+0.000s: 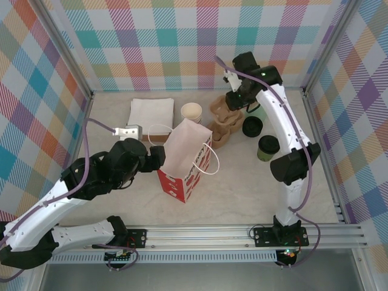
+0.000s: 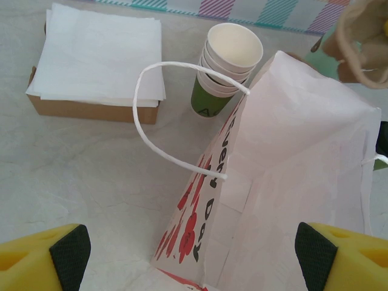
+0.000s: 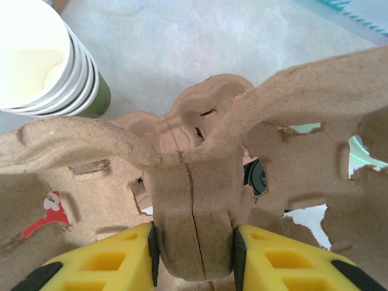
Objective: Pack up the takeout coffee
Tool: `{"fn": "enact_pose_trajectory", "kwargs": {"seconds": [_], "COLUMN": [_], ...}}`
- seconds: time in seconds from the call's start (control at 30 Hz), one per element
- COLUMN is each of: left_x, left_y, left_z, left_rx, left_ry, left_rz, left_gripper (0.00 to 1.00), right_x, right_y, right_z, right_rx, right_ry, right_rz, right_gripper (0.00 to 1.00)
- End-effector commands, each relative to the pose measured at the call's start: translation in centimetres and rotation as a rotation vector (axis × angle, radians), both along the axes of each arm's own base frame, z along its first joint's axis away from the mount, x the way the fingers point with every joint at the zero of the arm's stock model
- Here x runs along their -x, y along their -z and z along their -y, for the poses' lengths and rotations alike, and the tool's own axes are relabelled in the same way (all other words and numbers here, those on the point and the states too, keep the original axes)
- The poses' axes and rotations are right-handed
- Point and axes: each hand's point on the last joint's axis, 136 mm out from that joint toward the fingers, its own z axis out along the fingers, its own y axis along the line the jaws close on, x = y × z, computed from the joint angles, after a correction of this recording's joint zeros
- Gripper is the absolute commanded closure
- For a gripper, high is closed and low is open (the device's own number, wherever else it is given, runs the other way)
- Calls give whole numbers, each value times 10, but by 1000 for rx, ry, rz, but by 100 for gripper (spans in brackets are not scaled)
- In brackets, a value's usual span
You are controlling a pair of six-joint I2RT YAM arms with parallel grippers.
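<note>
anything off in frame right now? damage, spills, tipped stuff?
Only the pulp cup carrier: the right gripper pinches its centre ridge, where a dark crack runs down, and the holes beside it have ragged edges. It may be a moulded seam. No spill visible; the takeout coffee stands upright.

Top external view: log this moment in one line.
right gripper: shut on cup carrier | left gripper: open, beside paper bag | takeout coffee: lidded, outside bag

R pincer (image 1: 235,102) on carrier stack (image 1: 221,124), L pincer (image 1: 159,156) beside white bag (image 1: 185,151), lidded green cup (image 1: 268,147) apart, R of stack.
</note>
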Motion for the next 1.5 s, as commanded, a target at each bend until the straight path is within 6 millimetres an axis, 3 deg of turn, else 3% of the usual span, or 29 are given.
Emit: {"fn": "enact_pose_trajectory", "kwargs": {"seconds": [0.0,0.2,0.4,0.67,0.97,1.47], "left_x": [1,0,1,11,21,24], "left_y": [6,21,38,59,78,82], "left_z": [5,5,13,23,30,29], "left_rx": [65,83,154,250,207,201], "left_ry": [-24,-83,-105,-80,-42,-37], "left_rz": [-24,-77,-138,-220,-313,-331], "left_gripper": [11,10,8,13,20,24], "right_x": [22,56,96,144,173,175], "right_y": [-39,-75,-103,-116,-97,-49], "right_z": [1,-25,-67,-118,-160,-181], "right_rx": [-98,-307,-581,-809,-862,-857], "right_ry": [35,-62,-208,-374,-473,-463], "right_rz": [42,30,-56,-234,-400,-570], "right_gripper": [63,64,65,65,65,66]}}
